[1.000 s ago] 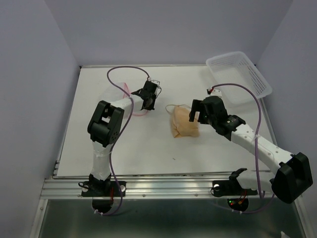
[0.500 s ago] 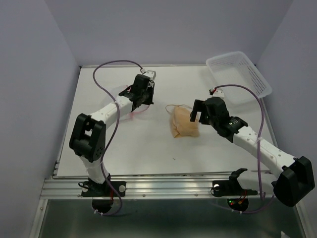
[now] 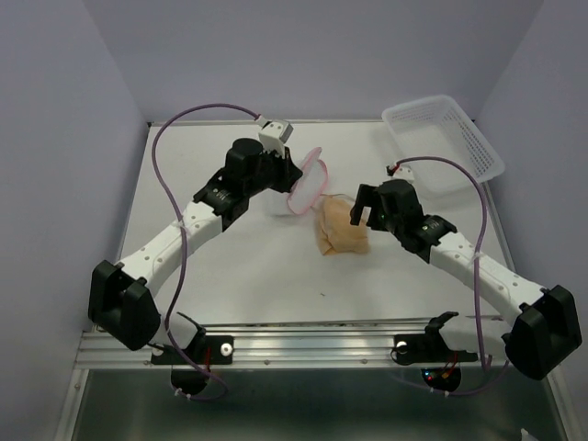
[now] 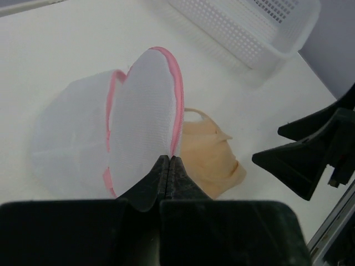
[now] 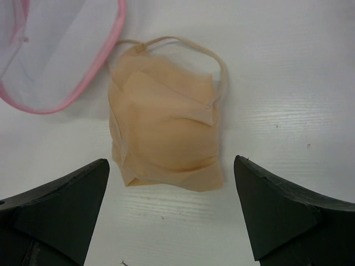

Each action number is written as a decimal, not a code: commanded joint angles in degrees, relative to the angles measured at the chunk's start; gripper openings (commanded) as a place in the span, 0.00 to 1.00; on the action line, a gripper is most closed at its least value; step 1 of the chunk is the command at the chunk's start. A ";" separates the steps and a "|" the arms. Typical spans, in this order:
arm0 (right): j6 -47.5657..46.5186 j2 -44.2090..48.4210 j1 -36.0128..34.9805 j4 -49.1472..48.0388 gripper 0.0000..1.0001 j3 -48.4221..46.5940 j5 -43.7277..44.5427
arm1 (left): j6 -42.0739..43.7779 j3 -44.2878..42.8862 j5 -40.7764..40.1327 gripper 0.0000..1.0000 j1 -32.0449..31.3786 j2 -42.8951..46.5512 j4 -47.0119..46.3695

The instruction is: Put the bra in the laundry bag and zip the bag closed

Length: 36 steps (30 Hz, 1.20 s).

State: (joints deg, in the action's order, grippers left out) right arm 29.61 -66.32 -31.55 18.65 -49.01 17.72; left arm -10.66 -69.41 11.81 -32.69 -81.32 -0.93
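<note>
The peach-beige bra (image 3: 342,230) lies folded on the white table; its strap loop shows in the right wrist view (image 5: 163,133). My right gripper (image 3: 364,209) hovers just right of it, wide open, its two fingers either side of the bra's near edge (image 5: 171,162) with nothing between them. The laundry bag (image 3: 308,179), white mesh with a pink zipper rim, stands just left of the bra. My left gripper (image 4: 168,160) is shut on the pink edge of the bag's round lid (image 4: 144,111), holding it upright off the bag's body (image 4: 69,138). The bra (image 4: 211,158) lies right beside the lid.
A white slotted plastic basket (image 3: 443,140) sits at the table's back right corner, also in the left wrist view (image 4: 249,27). Purple cables loop over both arms. Lavender walls close the table in on three sides.
My left arm has stretched forward and swung right, carrying the bag's lid up and over next to the bra. The right arm and the bra have hardly moved.
</note>
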 commanded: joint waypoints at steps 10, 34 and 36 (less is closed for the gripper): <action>0.19 -24.54 0.26 -13.91 1.00 -12.85 -8.31 | -13.33 10.87 -2.40 0.00 -0.62 10.83 -13.39; 7.13 -41.87 0.26 -15.67 0.28 -29.21 -18.43 | -16.33 19.83 -11.20 0.00 -0.54 20.23 -20.43; 6.87 -40.04 0.26 -15.14 0.16 -28.68 -17.89 | -16.42 20.71 -14.53 0.00 -0.54 20.85 -20.34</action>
State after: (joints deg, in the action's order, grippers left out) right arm 35.73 -110.56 -31.53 3.92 -75.48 -1.06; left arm -26.89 -50.26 1.39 -33.04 -62.83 -17.82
